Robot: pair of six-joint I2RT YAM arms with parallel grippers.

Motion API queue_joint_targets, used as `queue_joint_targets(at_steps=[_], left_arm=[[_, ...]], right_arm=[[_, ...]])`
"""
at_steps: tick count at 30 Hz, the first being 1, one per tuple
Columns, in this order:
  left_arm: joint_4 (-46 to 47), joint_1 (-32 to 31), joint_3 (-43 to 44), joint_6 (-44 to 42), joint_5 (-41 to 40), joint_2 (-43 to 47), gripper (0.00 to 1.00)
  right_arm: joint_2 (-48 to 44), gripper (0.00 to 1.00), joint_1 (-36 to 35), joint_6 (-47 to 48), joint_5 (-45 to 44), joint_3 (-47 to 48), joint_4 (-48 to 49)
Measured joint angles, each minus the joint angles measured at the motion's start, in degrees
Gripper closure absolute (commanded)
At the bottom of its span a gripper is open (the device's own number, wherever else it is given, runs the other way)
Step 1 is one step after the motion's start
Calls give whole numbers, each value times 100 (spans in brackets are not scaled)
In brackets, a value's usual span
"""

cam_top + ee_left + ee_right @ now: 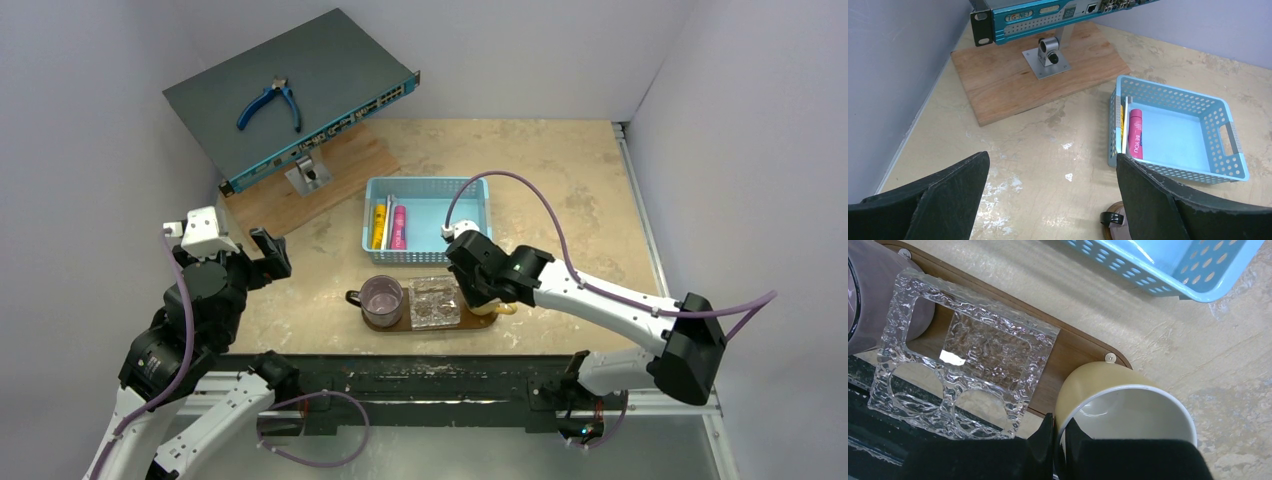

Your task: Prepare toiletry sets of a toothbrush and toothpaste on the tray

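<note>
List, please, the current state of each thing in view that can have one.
toothbrush, lying in the basket.
toothpaste, lying in the basket.
basket, holding both.
tray, no toothbrush or toothpaste yet.
purple cup, upright on the tray.
clear holder, on the tray, slots unfilled.
yellow cup, gripped at the tray's right end.
right pincer, shut on the yellow cup's rim.
left pincer, open, holding nothing.

The tray is almost fully taken by a purple mug, a glass holder and a yellow cup, which is pinched at its rim by the right gripper. Behind the tray, a bare strip of table is left before the basket.
</note>
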State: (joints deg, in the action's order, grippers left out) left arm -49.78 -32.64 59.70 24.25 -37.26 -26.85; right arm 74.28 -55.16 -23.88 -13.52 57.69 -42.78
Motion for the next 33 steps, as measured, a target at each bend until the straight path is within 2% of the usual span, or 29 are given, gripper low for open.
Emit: queue_joint_targets(at_steps=[10,19,22,26,33], left_arm=[[0,0,0,-2,0,0,3],[0,0,0,-2,2,0,3],[0,0,0,0,0,0,3],[0,0,0,0,2,0,3],[0,0,0,0,2,0,3]], right_arm=[[42,100,-111,-74,-2,-9,-9],[46,87,-186,-157,-55,-107,-15],[46,76,-197,-184,-98,-109,-11],[46,68,-227,-223,-212,-109,-7],[44,61,-254,-234,-393,-48,-142]])
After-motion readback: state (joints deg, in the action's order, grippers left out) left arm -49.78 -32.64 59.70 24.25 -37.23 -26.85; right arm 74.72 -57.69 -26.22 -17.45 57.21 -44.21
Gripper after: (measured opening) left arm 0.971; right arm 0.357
